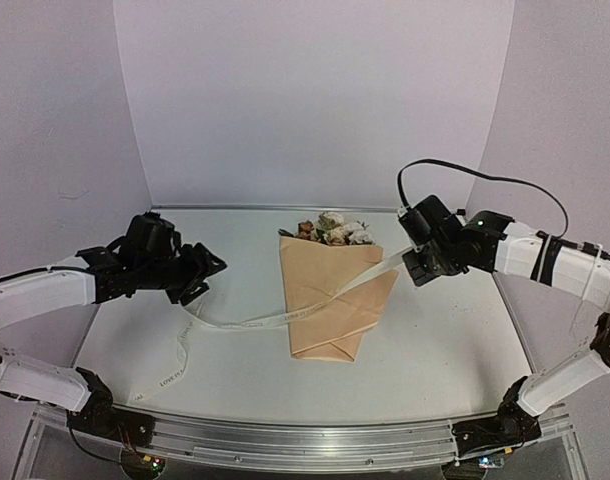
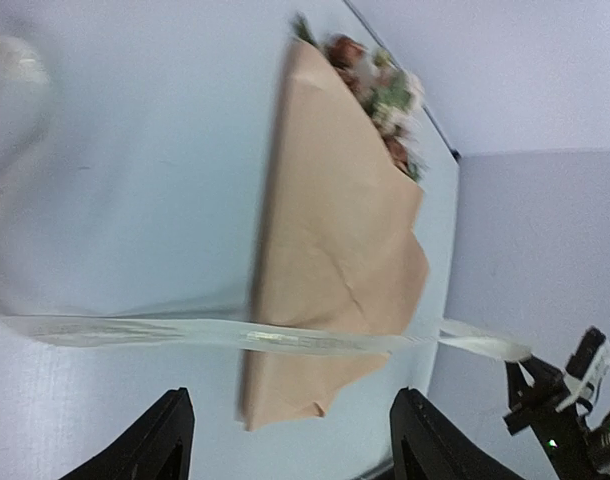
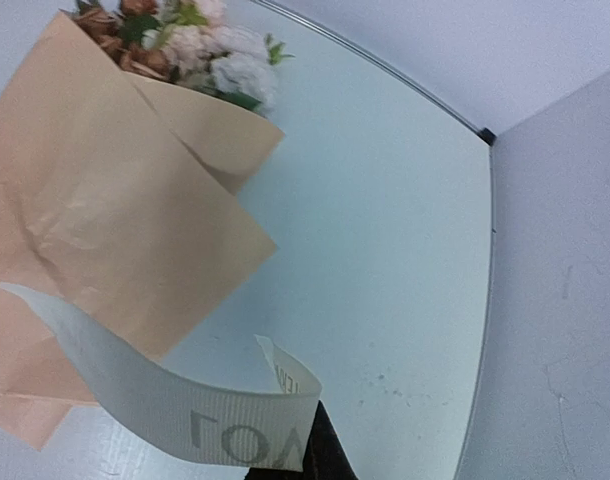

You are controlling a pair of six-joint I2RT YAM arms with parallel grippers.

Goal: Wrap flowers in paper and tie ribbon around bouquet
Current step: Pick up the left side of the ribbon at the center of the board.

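Top external view puts the bouquet [image 1: 330, 335] a little past the middle of the table [image 1: 445, 350]. It is a flat cone of tan paper [image 1: 320, 265], its folded point toward the near edge. The flowers [image 1: 335, 230], white, peach and brown, poke out of the wide end toward the far edge.

The ribbon [image 1: 255, 322] lies slantwise over the cone, unknotted. On the right it rises off the paper to the right gripper [image 1: 415, 262]. On the left it runs out flat on the table, then bends toward the near-left corner.

I have bare table on both sides of the cone and in front of it. Behind the flowers the far edge and wall are near.

The left gripper [image 1: 207, 272] hovers well left of the bouquet, above the flat run of ribbon.

Left wrist view settles what the overhead leaves unclear. Its two dark fingers [image 2: 170, 440] stand wide apart with nothing between them, and the ribbon [image 2: 185, 335] passes beyond their tips. The same view shows the ribbon's far end running to the right gripper [image 2: 530, 385].

Right wrist view shows the grip itself. The ribbon [image 3: 185, 410] ends pinched at the dark fingers [image 3: 325, 450], which are closed on it. Printed letters read large on the band. Here I also see the loose flap of paper [image 3: 115, 200] standing open along the cone's right side.
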